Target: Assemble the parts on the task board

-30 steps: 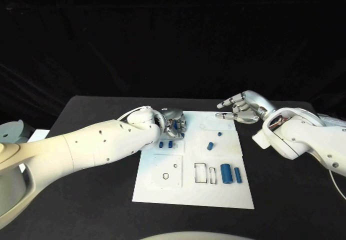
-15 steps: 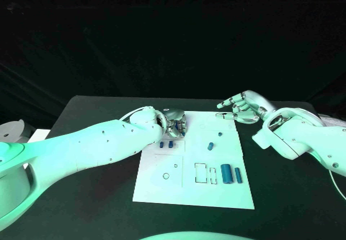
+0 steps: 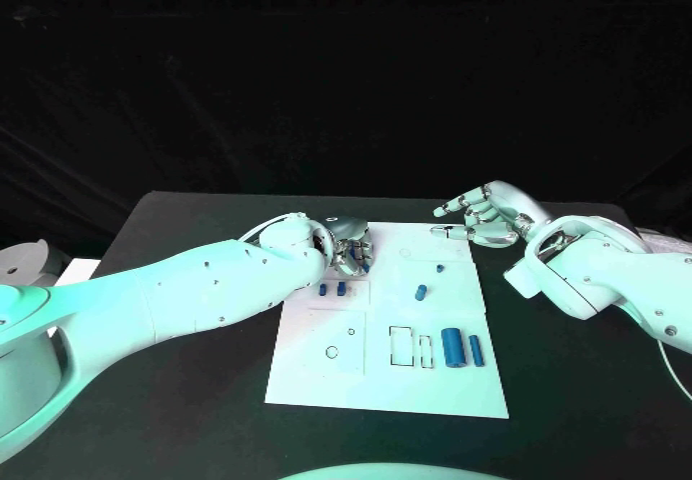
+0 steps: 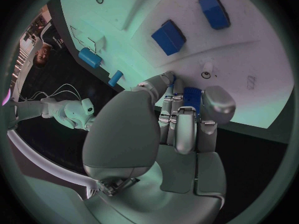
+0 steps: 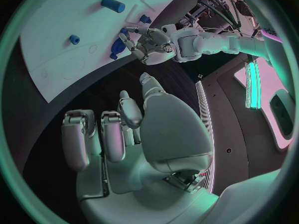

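**Left hand on a blue part at the board's far edge**

On the white task board (image 3: 387,390), two blue cylinders (image 3: 453,347) are laid nearest, long axes running near-to-far. Farther on, a small blue part (image 4: 192,95) is pinched by the left hand (image 3: 348,247). The right hand (image 3: 488,214) is held empty, fingers apart, above the tabletop (image 3: 188,230).
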Motion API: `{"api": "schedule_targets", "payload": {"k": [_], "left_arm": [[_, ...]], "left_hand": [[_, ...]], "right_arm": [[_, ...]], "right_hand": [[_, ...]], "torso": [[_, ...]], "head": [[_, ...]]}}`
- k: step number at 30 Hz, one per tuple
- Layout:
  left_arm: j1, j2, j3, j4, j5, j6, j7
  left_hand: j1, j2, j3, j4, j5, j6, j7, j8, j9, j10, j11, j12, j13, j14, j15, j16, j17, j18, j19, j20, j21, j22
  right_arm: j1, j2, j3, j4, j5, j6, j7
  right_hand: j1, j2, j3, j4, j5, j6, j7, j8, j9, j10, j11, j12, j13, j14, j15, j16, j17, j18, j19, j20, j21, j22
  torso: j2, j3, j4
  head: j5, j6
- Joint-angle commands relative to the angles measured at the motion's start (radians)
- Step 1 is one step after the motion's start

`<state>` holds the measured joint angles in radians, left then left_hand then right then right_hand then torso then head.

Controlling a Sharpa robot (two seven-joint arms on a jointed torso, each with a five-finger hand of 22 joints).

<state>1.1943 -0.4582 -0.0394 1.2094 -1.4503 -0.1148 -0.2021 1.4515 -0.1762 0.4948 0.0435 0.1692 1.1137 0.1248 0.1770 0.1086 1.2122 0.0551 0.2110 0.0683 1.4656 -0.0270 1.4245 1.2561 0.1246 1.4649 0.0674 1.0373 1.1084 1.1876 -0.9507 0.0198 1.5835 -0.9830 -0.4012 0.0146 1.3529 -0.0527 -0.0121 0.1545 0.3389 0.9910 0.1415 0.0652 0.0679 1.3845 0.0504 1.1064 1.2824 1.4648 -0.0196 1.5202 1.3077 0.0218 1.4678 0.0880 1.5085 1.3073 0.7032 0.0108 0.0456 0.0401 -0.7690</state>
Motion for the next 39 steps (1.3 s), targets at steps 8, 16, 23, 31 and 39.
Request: {"api": "schedule_targets", "payload": {"k": [8, 16, 23, 31, 39], "left_arm": [[-0.009, -0.042, 0.013, 0.05, 0.091, -0.086, 0.027], [-0.008, -0.112, 0.038, 0.116, 0.184, -0.081, 0.023], [-0.008, -0.177, 0.044, 0.159, 0.215, -0.075, 0.02], [-0.009, -0.212, 0.044, 0.166, 0.218, -0.045, 0.002], [-0.009, -0.215, 0.043, 0.165, 0.215, -0.026, -0.01]], "left_hand": [[-0.026, -0.003, 0.025, -0.011, 0.001, 0.014, 0.004, -0.016, -0.005, 0.013, 0.002, -0.028, 0.0, 0.049, -0.003, 0.006, -0.002, -0.014, 0.027, -0.004, -0.01, -0.004], [-0.032, -0.004, 0.034, -0.017, 0.004, 0.017, 0.005, -0.021, -0.007, 0.016, 0.003, -0.038, 0.0, 0.049, -0.002, 0.007, -0.004, -0.014, 0.027, -0.003, -0.011, -0.004], [-0.036, -0.006, 0.034, -0.018, 0.004, 0.018, 0.005, -0.022, -0.008, 0.018, 0.003, -0.041, 0.0, 0.049, -0.002, 0.007, -0.003, -0.014, 0.027, -0.003, -0.01, -0.004], [-0.041, -0.009, 0.035, -0.021, 0.003, 0.021, 0.004, -0.024, -0.009, 0.022, 0.003, -0.045, 0.0, 0.049, -0.002, 0.007, -0.005, -0.014, 0.028, -0.003, -0.011, -0.003], [-0.044, -0.009, 0.035, -0.021, 0.003, 0.022, 0.004, -0.025, -0.009, 0.023, 0.002, -0.047, 0.001, 0.049, -0.002, 0.008, -0.005, -0.014, 0.028, -0.003, -0.01, -0.002]], "right_arm": [[-0.001, 0.002, 0.0, -0.002, -0.007, 0.012, 0.009], [-0.002, 0.003, 0.0, -0.007, -0.005, 0.013, 0.01], [-0.005, 0.001, 0.0, -0.008, -0.005, 0.013, 0.009], [-0.007, -0.001, 0.0, -0.008, -0.005, 0.012, 0.009], [-0.008, 0.0, 0.0, -0.009, -0.005, 0.012, 0.01]], "right_hand": [[-0.001, 0.009, -0.005, 0.001, 0.004, 0.006, -0.001, 0.002, 0.0, -0.005, 0.001, -0.001, 0.001, 0.085, -0.002, -0.005, 0.174, 0.006, 0.041, -0.003, -0.003, 0.149], [-0.001, 0.009, -0.005, 0.001, 0.004, 0.006, -0.001, 0.002, 0.0, -0.005, 0.001, -0.001, 0.001, 0.085, -0.002, -0.005, 0.174, 0.006, 0.041, -0.003, -0.003, 0.149], [-0.001, 0.009, -0.005, 0.001, 0.004, 0.006, -0.001, 0.002, 0.0, -0.005, 0.001, -0.001, 0.001, 0.085, -0.002, -0.005, 0.174, 0.006, 0.041, -0.003, -0.003, 0.149], [-0.001, 0.009, -0.005, 0.001, 0.004, 0.006, -0.001, 0.002, 0.0, -0.005, 0.001, -0.001, 0.001, 0.085, -0.002, -0.005, 0.174, 0.006, 0.041, -0.003, -0.003, 0.149], [-0.001, 0.009, -0.005, 0.001, 0.004, 0.006, -0.001, 0.002, 0.0, -0.005, 0.001, -0.001, 0.001, 0.085, -0.002, -0.005, 0.174, 0.006, 0.041, -0.003, -0.003, 0.149]], "torso": [[-0.001, 0.0014, -0.0004], [-0.001, 0.001, 0.0015], [-0.001, -0.0003, 0.0059], [-0.001, -0.0007, 0.0052], [0.0, 0.0001, 0.0041]], "head": [[-0.001, 0.006], [-0.003, 0.008], [-0.006, 0.009], [-0.004, 0.009], [0.0, 0.007]]}}
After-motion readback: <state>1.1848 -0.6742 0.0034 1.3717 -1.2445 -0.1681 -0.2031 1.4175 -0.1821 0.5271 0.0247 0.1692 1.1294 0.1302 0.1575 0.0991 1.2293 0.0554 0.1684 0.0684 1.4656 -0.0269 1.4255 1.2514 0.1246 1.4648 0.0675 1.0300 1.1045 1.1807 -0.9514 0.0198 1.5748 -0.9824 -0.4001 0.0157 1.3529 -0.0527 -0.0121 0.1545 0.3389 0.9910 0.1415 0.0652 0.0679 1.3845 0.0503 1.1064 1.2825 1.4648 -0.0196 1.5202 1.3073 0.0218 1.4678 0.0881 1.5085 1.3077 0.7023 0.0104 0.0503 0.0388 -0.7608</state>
